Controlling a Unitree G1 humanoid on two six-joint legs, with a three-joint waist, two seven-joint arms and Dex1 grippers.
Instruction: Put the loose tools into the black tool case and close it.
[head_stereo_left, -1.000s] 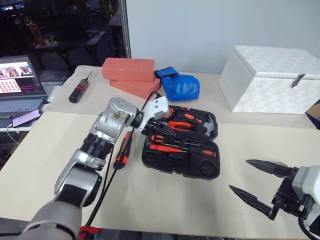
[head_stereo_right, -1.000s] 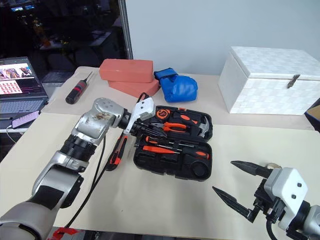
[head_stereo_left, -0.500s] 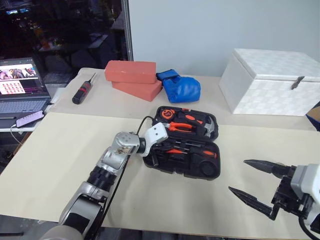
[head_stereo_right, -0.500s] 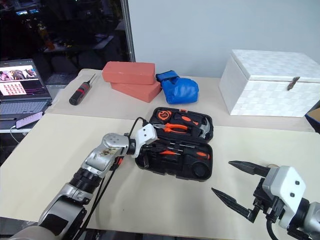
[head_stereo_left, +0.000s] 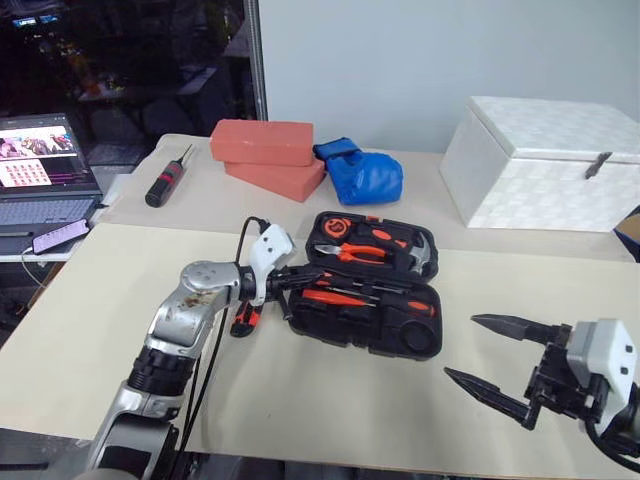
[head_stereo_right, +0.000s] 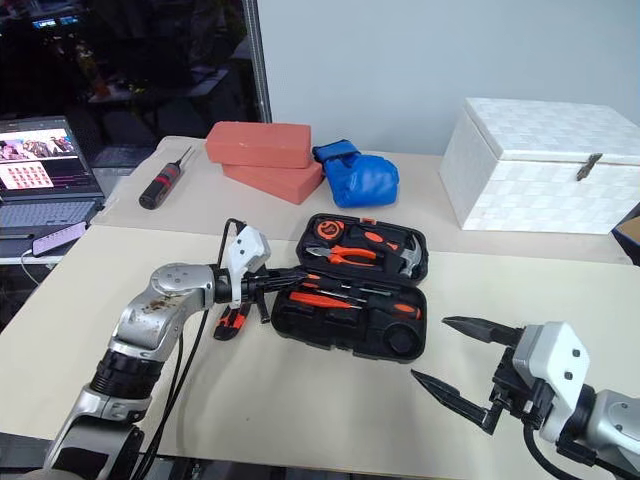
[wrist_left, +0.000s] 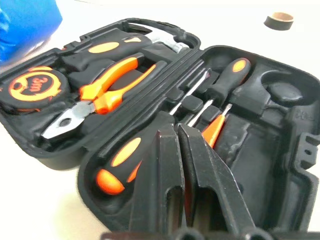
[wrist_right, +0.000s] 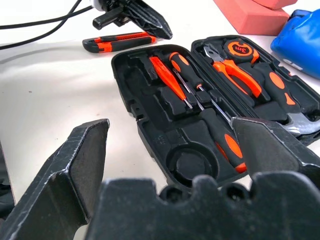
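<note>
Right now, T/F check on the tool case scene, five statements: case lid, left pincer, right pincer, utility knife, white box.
1. The tool case lies open. True.
2. The left pincer is wide open. False: its fingers are shut, at the case's left edge.
3. The right pincer holds a screwdriver. False: it is open and holds nothing, apart from the case.
4. The utility knife is packed in the case. False: it lies on the table beside the case.
5. The white box is closed. True.
</note>
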